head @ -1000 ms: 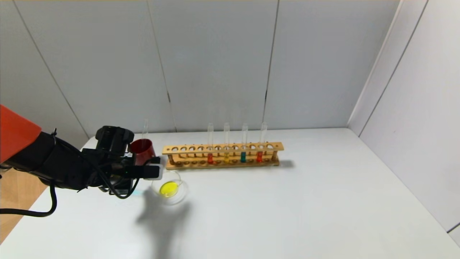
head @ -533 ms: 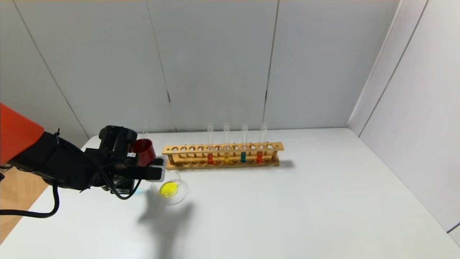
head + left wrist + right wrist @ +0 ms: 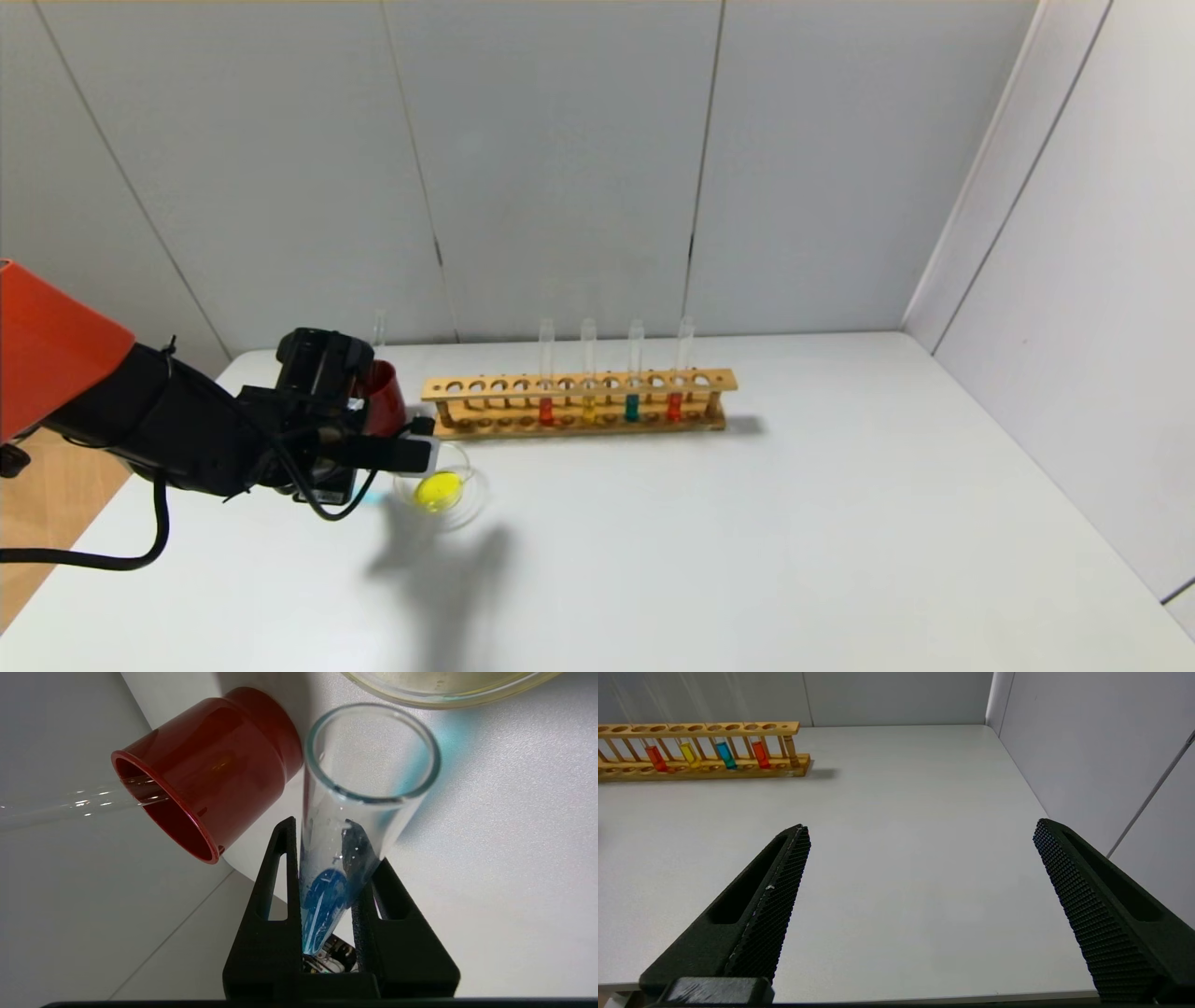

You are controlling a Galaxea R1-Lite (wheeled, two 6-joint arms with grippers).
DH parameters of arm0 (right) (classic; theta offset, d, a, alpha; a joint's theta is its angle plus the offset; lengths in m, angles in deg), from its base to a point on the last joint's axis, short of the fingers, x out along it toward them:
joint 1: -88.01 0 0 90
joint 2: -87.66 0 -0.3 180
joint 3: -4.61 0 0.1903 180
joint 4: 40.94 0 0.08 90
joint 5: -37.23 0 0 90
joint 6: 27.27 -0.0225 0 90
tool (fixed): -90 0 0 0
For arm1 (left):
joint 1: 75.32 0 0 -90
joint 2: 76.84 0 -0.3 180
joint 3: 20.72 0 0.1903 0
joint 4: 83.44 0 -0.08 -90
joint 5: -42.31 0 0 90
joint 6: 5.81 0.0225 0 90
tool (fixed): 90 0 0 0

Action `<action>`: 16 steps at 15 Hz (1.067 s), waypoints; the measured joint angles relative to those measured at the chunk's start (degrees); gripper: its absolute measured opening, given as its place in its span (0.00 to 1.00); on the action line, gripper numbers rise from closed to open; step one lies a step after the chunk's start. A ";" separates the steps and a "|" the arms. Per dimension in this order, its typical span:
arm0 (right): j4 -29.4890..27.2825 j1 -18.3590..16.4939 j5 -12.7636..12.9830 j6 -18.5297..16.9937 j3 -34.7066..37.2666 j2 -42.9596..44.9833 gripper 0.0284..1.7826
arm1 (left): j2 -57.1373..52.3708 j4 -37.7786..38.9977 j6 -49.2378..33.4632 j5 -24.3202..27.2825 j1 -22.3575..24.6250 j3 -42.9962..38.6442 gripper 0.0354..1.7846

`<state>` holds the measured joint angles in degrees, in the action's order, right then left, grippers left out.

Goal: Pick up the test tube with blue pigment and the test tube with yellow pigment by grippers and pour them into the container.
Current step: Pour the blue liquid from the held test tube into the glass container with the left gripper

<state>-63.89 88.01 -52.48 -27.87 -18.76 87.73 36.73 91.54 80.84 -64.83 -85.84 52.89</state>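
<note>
— Where's the left hand?
— Lower left of the head view, arm stretched rightward, fingers clamped tight.
— And the right hand?
— Only in its wrist view, fingers spread wide.

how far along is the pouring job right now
Yellow looks done: the dish holds a yellow pool, and an empty tube stands in the red cup. In hand: the left gripper is shut on the blue tube, tipped toward the dish with blue liquid inside. Left: pouring the blue. The right gripper is open over bare table, away from the rack.
</note>
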 joint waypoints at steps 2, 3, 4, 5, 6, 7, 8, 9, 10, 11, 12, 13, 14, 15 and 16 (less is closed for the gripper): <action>0.00 0.00 0.00 0.00 0.00 0.00 0.98 | 0.05 0.00 0.61 -0.52 -0.28 0.09 0.18; -0.01 0.00 0.00 0.00 0.00 0.00 0.98 | 0.10 0.00 0.98 -1.60 -0.44 0.11 0.18; 0.00 0.00 0.01 -0.02 0.00 0.00 0.98 | 0.22 0.00 1.13 -3.19 -0.77 0.11 0.18; 0.00 0.00 -0.02 -0.02 0.00 0.00 0.98 | 0.33 0.00 1.27 -4.27 -1.05 0.11 0.18; 0.00 0.00 0.04 -0.02 0.00 0.00 0.98 | 0.38 0.00 1.35 -4.55 -1.24 0.11 0.18; 0.00 0.00 0.04 0.00 0.00 0.00 0.98 | 0.38 0.00 1.44 -4.66 -1.49 0.11 0.18; 0.00 0.00 0.01 -0.02 0.00 0.00 0.98 | 0.35 0.00 2.10 -4.68 -1.63 0.12 0.18; 0.00 0.00 0.00 0.00 0.00 0.00 0.98 | 0.35 0.00 2.49 -4.74 -1.63 0.12 0.18; 0.00 0.00 0.01 0.00 0.00 0.00 0.98 | 0.33 0.00 2.46 -4.77 -1.66 0.15 0.18; 0.00 0.00 0.00 0.00 0.00 0.00 0.98 | 0.35 0.00 2.46 -4.77 -1.68 0.17 0.18; 0.00 0.00 0.00 -0.02 0.00 0.00 0.98 | 0.38 0.00 2.40 -4.77 -1.71 0.28 0.18; 0.00 0.00 0.00 -0.02 0.00 0.00 0.98 | 0.46 0.01 2.35 -4.77 -1.71 0.45 0.18; 0.00 0.00 0.01 -0.02 0.00 0.00 0.98 | 0.62 0.06 2.24 -4.79 -1.71 0.69 0.18; 0.00 0.00 0.00 -0.02 0.00 0.00 0.98 | 0.95 0.11 2.05 -4.79 -1.71 0.98 0.18; 0.00 0.00 0.00 -0.02 0.00 0.00 0.98 | 1.34 0.20 1.99 -4.77 -1.71 1.27 0.18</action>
<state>-63.89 88.01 -52.48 -27.89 -18.76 87.73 38.07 91.73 82.82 -69.59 -87.54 54.15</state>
